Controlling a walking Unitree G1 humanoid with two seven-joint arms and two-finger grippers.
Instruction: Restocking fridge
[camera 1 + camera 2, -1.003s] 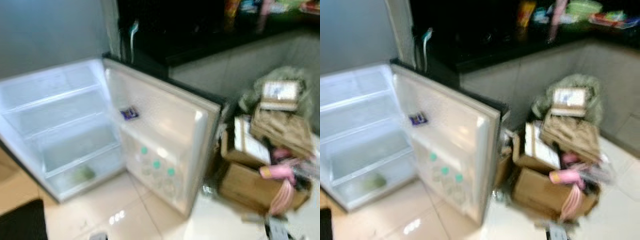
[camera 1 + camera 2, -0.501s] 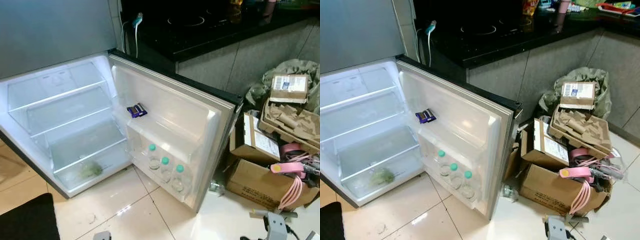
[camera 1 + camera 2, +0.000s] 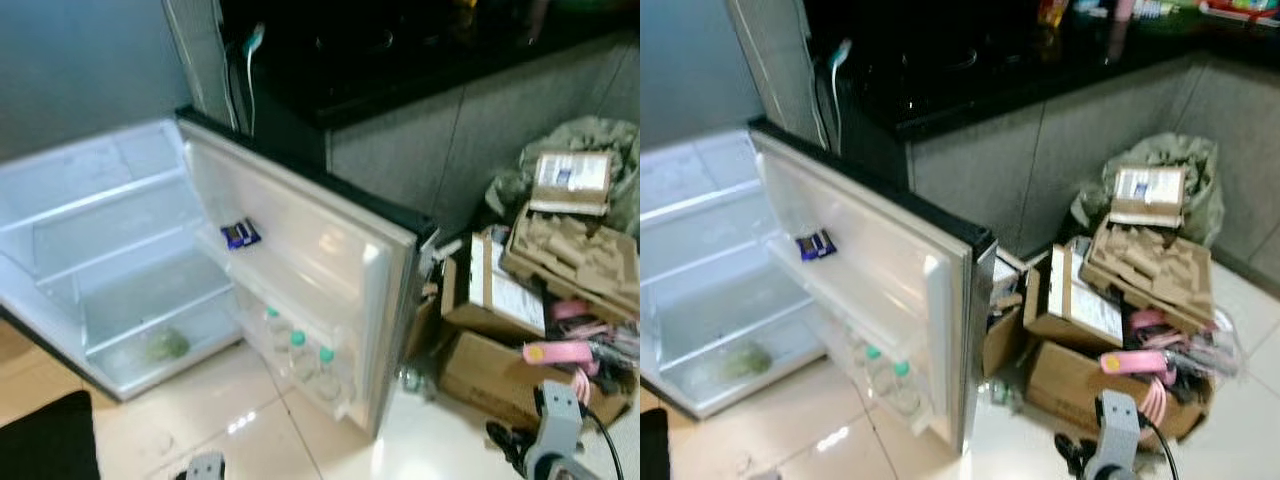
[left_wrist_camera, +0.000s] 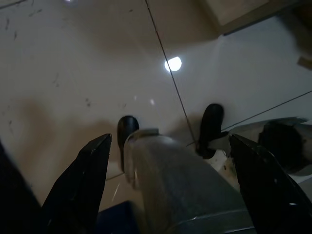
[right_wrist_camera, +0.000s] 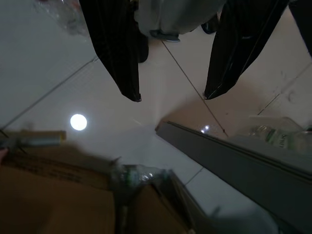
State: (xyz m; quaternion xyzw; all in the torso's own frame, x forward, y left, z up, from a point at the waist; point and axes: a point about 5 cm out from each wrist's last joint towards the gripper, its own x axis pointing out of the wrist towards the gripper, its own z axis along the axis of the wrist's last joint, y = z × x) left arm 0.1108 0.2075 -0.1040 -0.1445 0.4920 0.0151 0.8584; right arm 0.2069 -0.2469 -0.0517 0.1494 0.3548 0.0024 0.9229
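Stacked cardboard boxes [image 3: 1080,300] on pale floor tiles [image 3: 180,420] (pink cable [image 3: 1140,362] on top), beside a black countertop [image 3: 1040,70]

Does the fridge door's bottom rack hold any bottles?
Yes: three bottles with green caps stand in a row in the bottom rack of the open fridge door.

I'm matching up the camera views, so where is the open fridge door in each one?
Left eye: fridge door centre, swung open.
Right eye: left of centre.
Right wrist: its grey lower edge.
Left wrist: cannot tell.
Shared landmark: water bottles in its lower shelf.
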